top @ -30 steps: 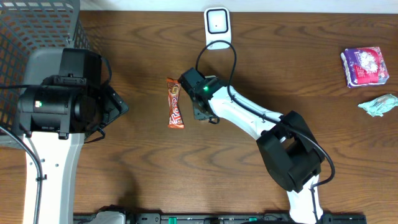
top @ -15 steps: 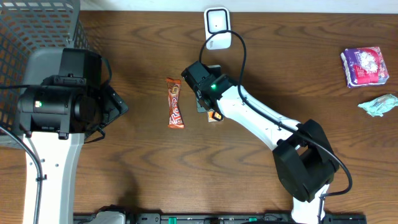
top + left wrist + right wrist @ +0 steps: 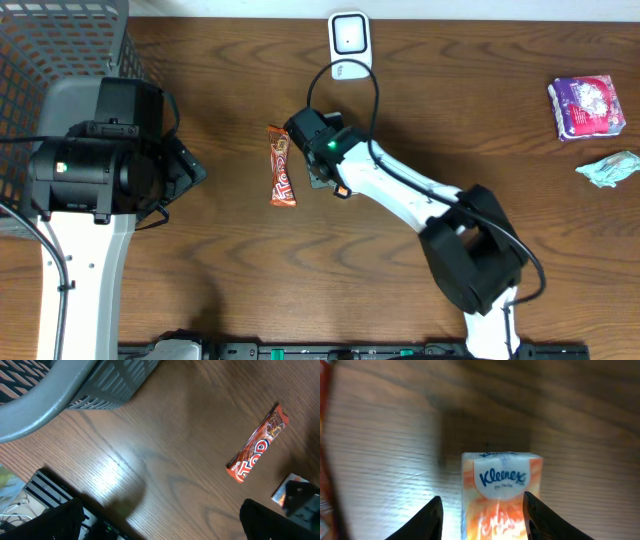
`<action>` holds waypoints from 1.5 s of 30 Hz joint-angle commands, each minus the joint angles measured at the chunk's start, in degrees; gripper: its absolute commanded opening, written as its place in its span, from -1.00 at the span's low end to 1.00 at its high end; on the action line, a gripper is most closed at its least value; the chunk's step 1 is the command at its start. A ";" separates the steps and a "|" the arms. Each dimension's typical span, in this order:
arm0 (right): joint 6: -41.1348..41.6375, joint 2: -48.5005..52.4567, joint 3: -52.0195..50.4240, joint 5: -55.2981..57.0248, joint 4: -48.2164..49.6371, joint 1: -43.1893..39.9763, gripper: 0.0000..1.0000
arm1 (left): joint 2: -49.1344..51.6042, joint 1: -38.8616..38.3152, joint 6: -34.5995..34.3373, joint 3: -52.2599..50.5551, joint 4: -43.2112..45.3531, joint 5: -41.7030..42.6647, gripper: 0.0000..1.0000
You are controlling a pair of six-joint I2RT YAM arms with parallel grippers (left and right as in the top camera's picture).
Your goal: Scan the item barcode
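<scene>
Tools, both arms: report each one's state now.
Left tool: open, holding nothing.
Right tool: fingers either side of the Kleenex pack; grip cannot be told.

The right arm (image 3: 400, 195) swung first away from the candy bar (image 3: 282, 165), toward the scanner (image 3: 349, 40), and then it came back. Its wrist ended close beside the bar again, nearly where it was one second before. The elbow went out to the right and then returned inward. The Kleenex pack (image 3: 501, 495) did not move with the right pincer (image 3: 481, 510): half a second ago its orange corner showed well apart from the bar, and later it showed at about the same spot. The black cable by the scanner changed the shape of its loop.
</scene>
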 commanded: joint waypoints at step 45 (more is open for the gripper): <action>-14.40 2.78 4.66 -67.71 -2.38 -18.38 -0.98 | -0.61 0.31 -0.52 0.00 -0.35 -0.72 0.99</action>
